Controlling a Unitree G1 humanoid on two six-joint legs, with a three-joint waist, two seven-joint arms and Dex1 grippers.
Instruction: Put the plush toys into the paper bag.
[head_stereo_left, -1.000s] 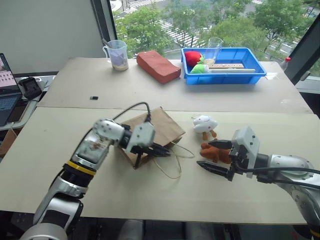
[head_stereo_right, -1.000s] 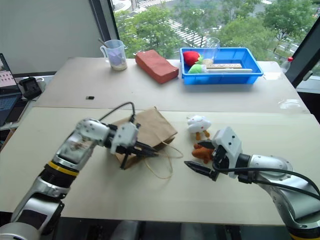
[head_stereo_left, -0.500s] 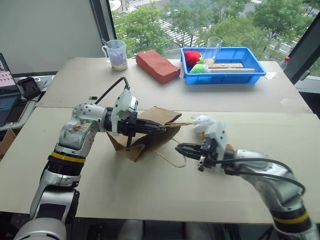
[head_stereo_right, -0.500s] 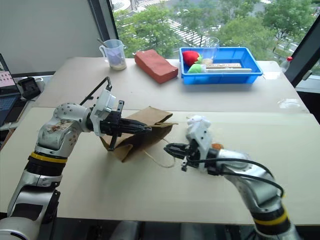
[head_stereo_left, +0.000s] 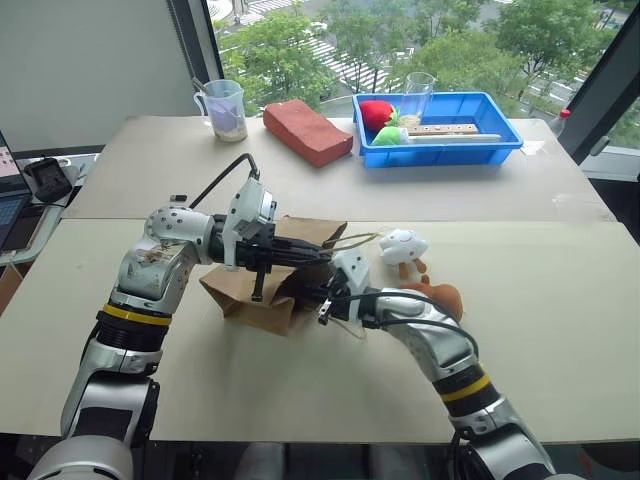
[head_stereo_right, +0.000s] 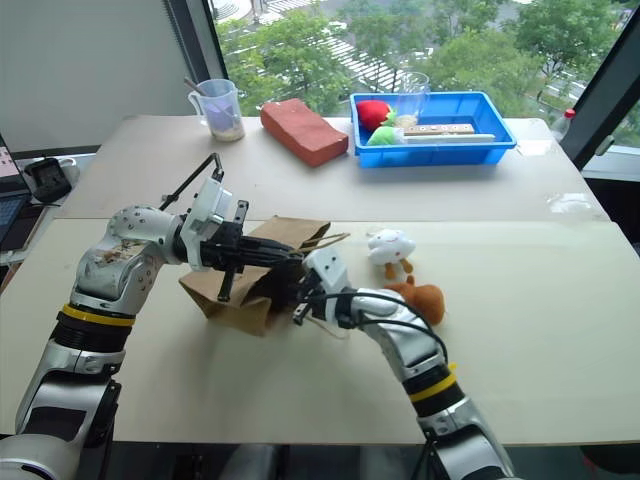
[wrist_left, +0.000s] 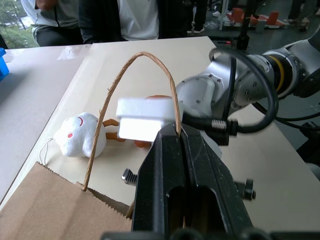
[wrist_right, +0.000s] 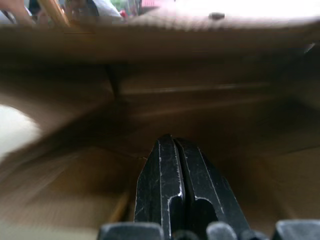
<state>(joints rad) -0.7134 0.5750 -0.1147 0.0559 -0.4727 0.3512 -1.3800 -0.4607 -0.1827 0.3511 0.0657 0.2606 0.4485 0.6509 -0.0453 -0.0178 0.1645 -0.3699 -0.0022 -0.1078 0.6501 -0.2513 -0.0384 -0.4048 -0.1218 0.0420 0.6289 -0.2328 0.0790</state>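
Right gripper (wrist_right: 172, 142): both black fingers (wrist_right: 157, 185) pressed flat against each other, nothing visible between them. Tips point straight into the open mouth of the paper bag (wrist_right: 210, 100). Brown paper walls surround the fingers on all sides, darker toward the inside. A crease line runs across the far inner wall. The upper rim of the bag shows as a lighter brown band. A piece of the twisted cord handle (wrist_right: 54, 11) shows at a corner above the rim. Pale blurred patch at one side, can't tell what it is.
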